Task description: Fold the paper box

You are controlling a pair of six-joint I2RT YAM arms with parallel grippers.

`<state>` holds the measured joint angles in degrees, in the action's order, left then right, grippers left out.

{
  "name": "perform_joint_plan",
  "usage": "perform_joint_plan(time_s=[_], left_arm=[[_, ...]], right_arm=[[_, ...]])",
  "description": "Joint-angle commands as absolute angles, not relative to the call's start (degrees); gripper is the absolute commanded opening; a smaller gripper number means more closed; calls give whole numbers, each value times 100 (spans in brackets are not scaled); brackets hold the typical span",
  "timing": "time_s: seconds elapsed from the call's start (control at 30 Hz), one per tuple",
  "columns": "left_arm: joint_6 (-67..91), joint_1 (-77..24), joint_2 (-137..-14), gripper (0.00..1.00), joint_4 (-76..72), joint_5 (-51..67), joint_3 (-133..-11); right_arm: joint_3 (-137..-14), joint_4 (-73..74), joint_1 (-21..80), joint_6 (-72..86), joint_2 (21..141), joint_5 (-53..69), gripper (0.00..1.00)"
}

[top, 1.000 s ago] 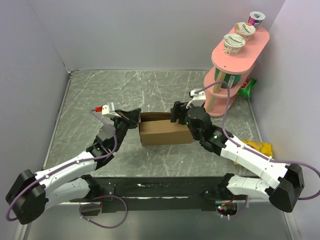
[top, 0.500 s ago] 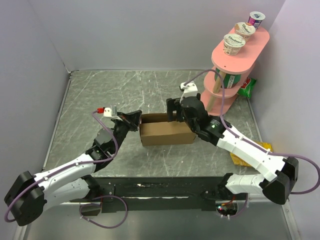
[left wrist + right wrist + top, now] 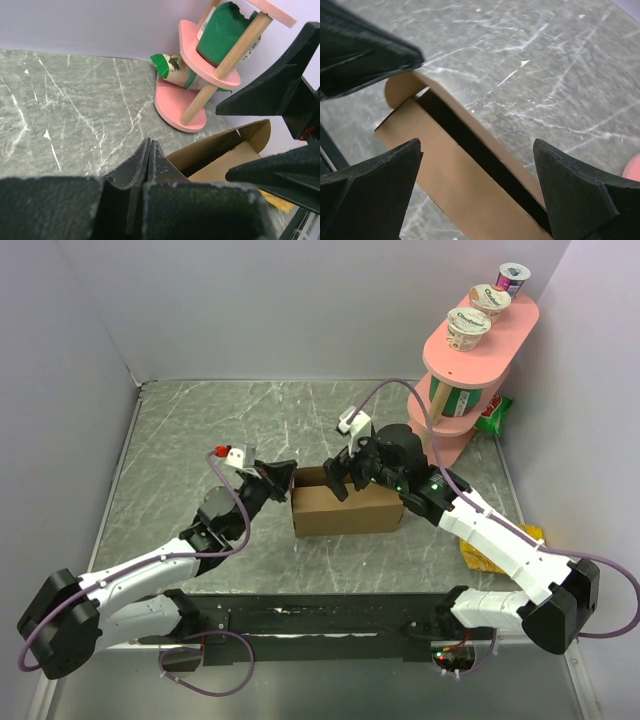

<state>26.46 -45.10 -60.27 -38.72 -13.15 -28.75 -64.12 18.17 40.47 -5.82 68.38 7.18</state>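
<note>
Nosing the paper box's (image 3: 345,512) left end, the left tool (image 3: 285,472) is pressed together; the right tool (image 3: 343,475) hangs spread above it, with a pink shelf (image 3: 478,335) close behind.

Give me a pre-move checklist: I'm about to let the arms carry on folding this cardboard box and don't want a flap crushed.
1. Right gripper open: ok, jaws stand wide.
2. Right gripper over the paper box: ok, it straddles the box's top in the right wrist view.
3. Left gripper shut: ok. Its tip is at the box's left end; contact cannot tell.
4. Box closed: not ok, a dark gap runs along its top.
5. Pink rack clear of the box: ok, it stands apart.
</note>
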Motion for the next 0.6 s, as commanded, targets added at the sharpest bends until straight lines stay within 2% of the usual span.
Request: perform_joint_plan(time_s=[0.0, 0.2, 0.3, 0.33, 0.4, 0.43, 0.57], left_arm=[[2452, -4597, -6328, 1, -2680, -651, -2786], [2303, -4597, -6451, 1, -2681, -510, -2856], [2276, -4597, -6539, 1, -2689, -431, -2909], [2276, -4597, -6556, 1, -2689, -431, -2935], [2268, -4597, -6583, 1, -2620, -483, -2979], [2259, -4597, -6618, 1, -2593, -509, -3023], [2390, -4597, -6653, 1, -2593, -624, -3032]], right_arm=[[-6381, 1608, 3946, -1414, 6846, 1380, 98], [-6240, 1222, 3911, -2047, 7154, 1116, 93], [-6337, 1292, 3911, -2302, 7312, 1239, 81], [-6354, 1327, 3920, -2364, 7347, 1283, 71], [-6337, 1397, 3911, -2487, 7392, 1379, 61], [-6302, 1397, 3929, -2531, 7374, 1406, 51], [-5917, 1213, 4104, -2584, 7146, 1187, 37]])
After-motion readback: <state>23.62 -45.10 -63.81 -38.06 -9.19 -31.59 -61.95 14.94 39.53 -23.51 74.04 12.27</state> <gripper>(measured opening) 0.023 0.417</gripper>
